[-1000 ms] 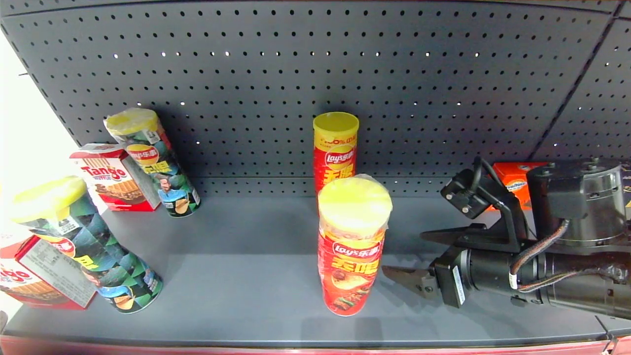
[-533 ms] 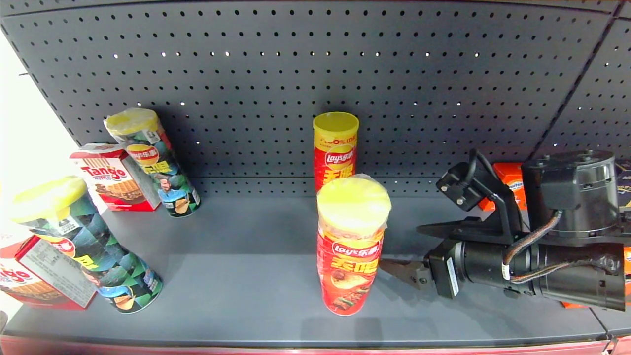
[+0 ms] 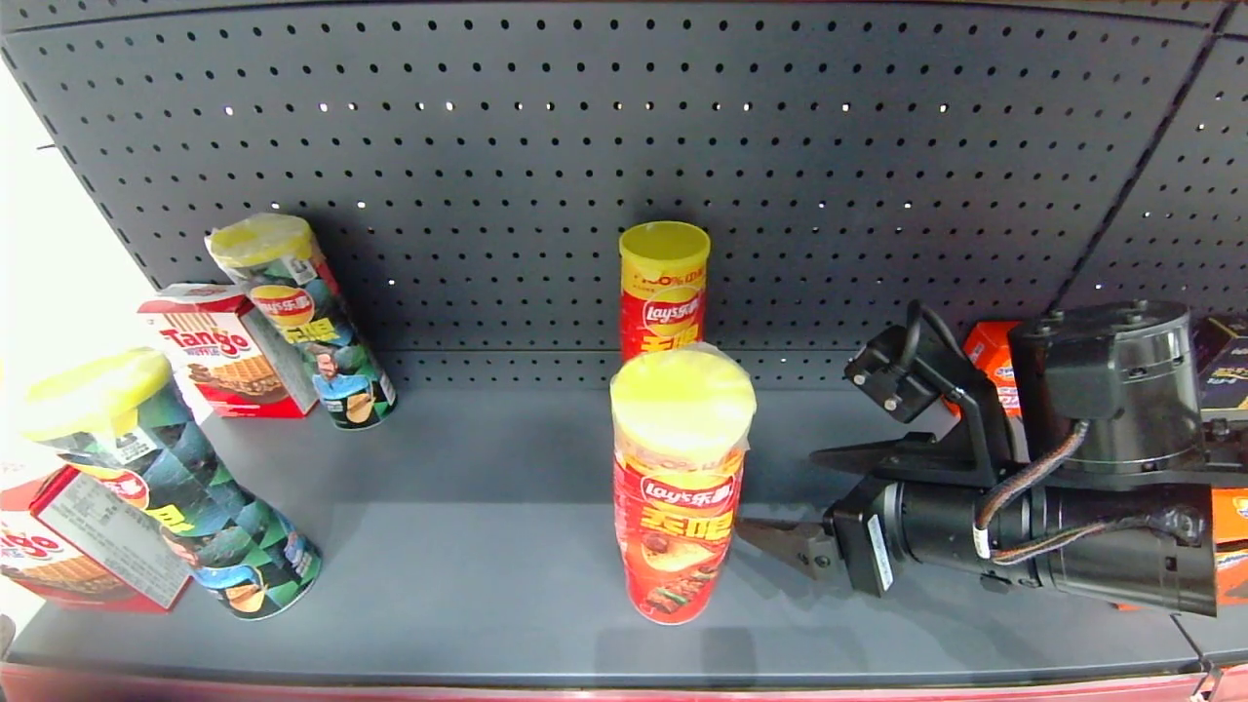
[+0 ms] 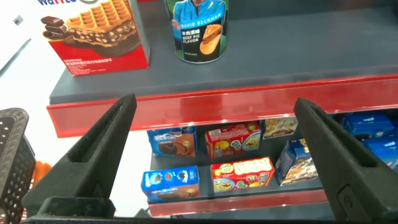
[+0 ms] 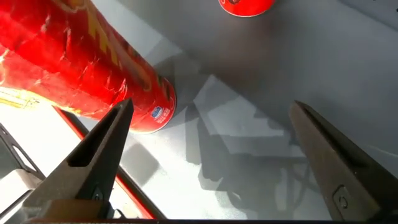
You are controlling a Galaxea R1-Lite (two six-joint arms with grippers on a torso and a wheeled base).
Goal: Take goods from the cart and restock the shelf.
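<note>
A red chips can (image 3: 675,487) with a yellow lid stands on the grey shelf (image 3: 468,526), in front of a second red can (image 3: 663,292) by the pegboard. My right gripper (image 3: 780,492) lies level just right of the front can, open and holding nothing. Its near fingertip (image 3: 756,531) is against the can's side. In the right wrist view the front can (image 5: 81,68) sits beside one finger of the right gripper (image 5: 211,106). My left gripper (image 4: 212,102) hangs open below the shelf's red front edge (image 4: 186,102).
Two green chips cans (image 3: 302,322) (image 3: 166,487) and red waffle boxes (image 3: 229,361) stand at the shelf's left. Orange boxes (image 3: 985,356) sit behind my right arm. Lower shelves hold small boxes (image 4: 233,140), and a black basket (image 4: 12,155) is beside them.
My right gripper has moved left toward the front red can, and the can has shifted slightly left with it. The other goods have stayed put.
</note>
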